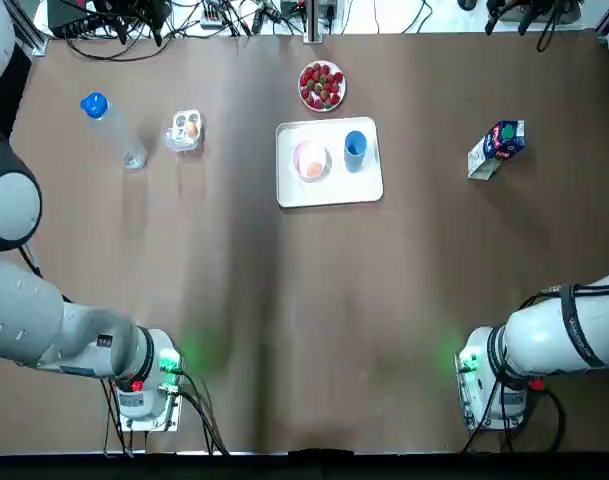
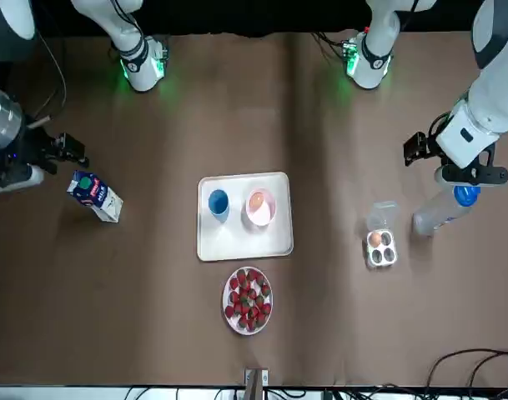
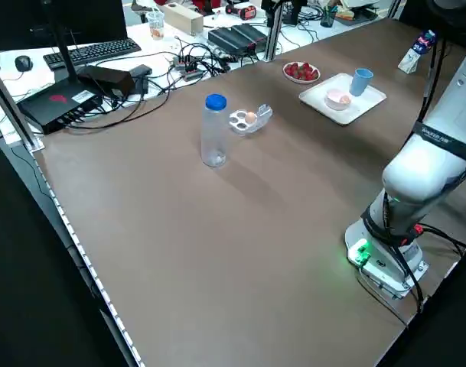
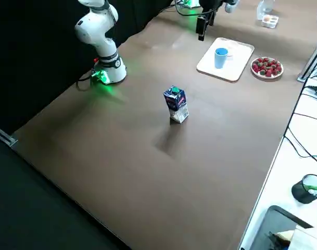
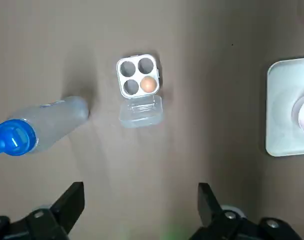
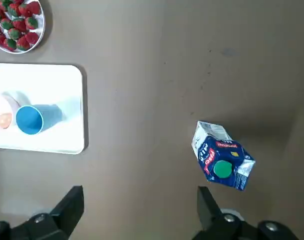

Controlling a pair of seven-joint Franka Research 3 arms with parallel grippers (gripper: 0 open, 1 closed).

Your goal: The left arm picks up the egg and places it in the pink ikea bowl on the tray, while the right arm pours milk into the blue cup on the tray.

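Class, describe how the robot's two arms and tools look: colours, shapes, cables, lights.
The left arm and right arm are white rounded links with black joint bands; green lights glow at their bases, with black cables. The left tool and right tool have two black fingers.

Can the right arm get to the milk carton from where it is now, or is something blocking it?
Probably yes. The milk carton stands upright by itself on the bare table on the robot's right, well apart from the tray, and the right gripper is open with nothing between them.
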